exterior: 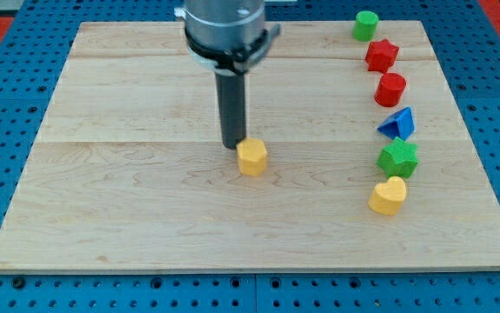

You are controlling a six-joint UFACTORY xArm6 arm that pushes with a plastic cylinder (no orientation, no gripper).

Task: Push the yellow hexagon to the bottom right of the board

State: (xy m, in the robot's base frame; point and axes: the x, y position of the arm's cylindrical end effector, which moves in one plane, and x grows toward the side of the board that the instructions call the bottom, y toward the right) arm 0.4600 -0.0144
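Pale wooden surface, small yellow hexagon block mid-board. My tip, a bare rod end effector gripping nothing, touches its far-left edge. I'd push slowly near-right, staying centred.

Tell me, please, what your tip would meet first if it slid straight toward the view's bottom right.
Almost at once, my tip would meet the yellow hexagon, which sits just to its lower right, apparently touching.

Arm is hanging upright from the view's top, my tip resting low near board centre.
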